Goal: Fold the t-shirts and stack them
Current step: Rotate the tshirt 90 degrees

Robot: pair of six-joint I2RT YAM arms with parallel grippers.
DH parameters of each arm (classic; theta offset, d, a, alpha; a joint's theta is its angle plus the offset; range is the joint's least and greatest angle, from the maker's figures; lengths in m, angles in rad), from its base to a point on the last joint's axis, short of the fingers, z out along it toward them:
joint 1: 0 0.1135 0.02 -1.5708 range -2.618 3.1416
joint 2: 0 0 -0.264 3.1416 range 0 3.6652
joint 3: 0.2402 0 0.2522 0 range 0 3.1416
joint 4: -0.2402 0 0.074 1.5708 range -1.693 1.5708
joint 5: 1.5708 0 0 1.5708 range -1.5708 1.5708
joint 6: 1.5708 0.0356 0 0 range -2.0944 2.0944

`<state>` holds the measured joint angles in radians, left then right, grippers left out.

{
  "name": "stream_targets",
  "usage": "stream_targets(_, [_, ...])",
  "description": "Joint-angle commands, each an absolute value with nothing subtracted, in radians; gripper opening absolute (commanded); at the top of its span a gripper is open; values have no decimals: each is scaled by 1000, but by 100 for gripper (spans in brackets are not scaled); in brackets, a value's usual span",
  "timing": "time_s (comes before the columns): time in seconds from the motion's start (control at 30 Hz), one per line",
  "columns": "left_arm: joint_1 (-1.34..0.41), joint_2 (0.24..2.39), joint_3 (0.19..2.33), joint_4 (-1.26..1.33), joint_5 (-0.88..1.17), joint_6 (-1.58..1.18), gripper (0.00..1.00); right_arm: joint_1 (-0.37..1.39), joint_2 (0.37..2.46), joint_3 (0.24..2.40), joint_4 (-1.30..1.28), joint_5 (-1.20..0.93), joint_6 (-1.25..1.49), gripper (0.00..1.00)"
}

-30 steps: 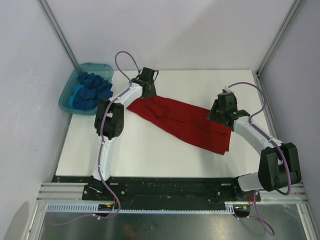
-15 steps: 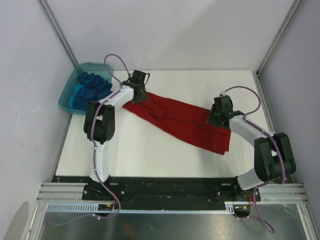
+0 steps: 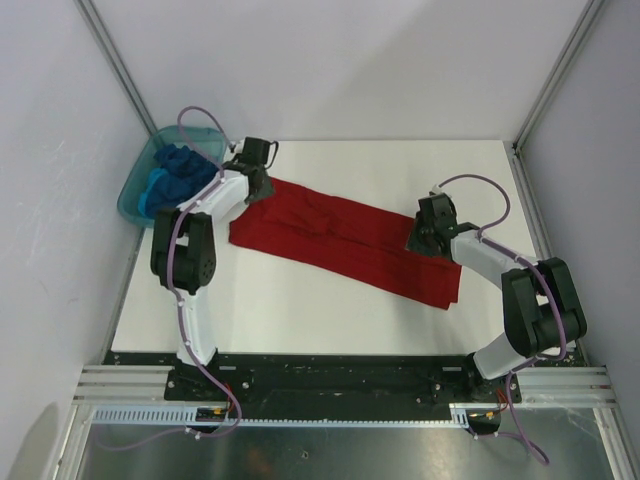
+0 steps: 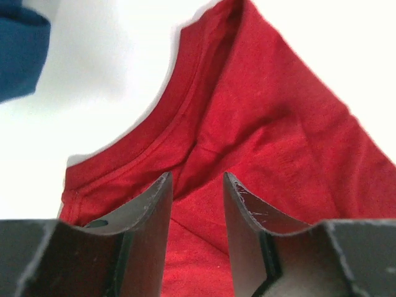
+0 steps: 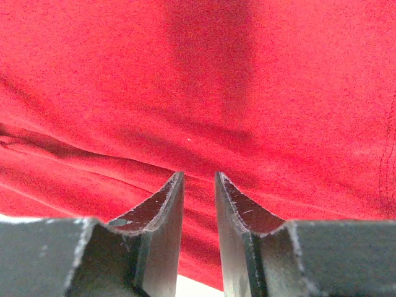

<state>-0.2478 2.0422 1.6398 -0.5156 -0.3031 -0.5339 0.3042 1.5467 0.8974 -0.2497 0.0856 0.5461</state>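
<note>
The red t-shirt (image 3: 340,245) lies stretched in a slanted band across the white table, from upper left to lower right. My left gripper (image 3: 255,185) is partly open at its left end; in the left wrist view the red t-shirt (image 4: 266,111) fills the gap of the gripper (image 4: 197,179), with the curved collar just ahead. My right gripper (image 3: 420,238) is slightly open over the right end, and the red t-shirt (image 5: 198,74) fills the view past the gripper (image 5: 200,176). Crumpled blue t-shirts (image 3: 175,180) sit in the tub; a blue t-shirt (image 4: 21,52) shows at the upper left.
A translucent teal tub (image 3: 128,198) stands at the table's far left corner, close to the left arm. The white table (image 3: 300,310) shows bare in front of the shirt. Grey walls and metal posts enclose the sides and back.
My left gripper moved left toward the tub, pulling the shirt's left end with it. The shirt now lies longer and wider. The right gripper shifted slightly left.
</note>
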Motion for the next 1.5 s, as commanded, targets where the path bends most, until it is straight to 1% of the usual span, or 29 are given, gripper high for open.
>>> stream_targets(0.0, [-243,1996,1560,-519,-360,-611,43,312,1556,902,-220,92,551,31])
stream_targets(0.17, [-237,1842,1372,-520,-397,-730,44,316,1552,902,-225,89,549,31])
stream_targets(0.3, [-235,1695,1194,-519,-426,-853,52,326,1553,902,-221,81,551,31])
stream_targets(0.4, [-229,1630,1105,-519,-437,-916,57,338,1555,902,-218,79,552,31])
stream_targets(0.6, [-210,1673,1094,-514,-389,-980,62,354,1557,902,-230,80,546,31])
stream_targets(0.77, [-185,1762,1124,-508,-344,-1033,63,357,1542,902,-250,89,534,31])
stream_targets(0.93, [-173,1817,1163,-497,-354,-1041,63,358,1524,893,-259,95,529,31])
stream_targets(1.03, [-171,1858,1202,-497,-363,-1023,61,359,1519,890,-260,96,531,30])
stream_targets(1.13, [-170,1903,1250,-496,-373,-987,54,359,1515,890,-262,97,531,30])
stream_targets(1.33, [-171,1995,1356,-498,-369,-909,44,360,1515,889,-265,99,529,30])
stream_targets(1.47, [-174,2068,1468,-499,-346,-836,40,363,1517,890,-270,100,527,29])
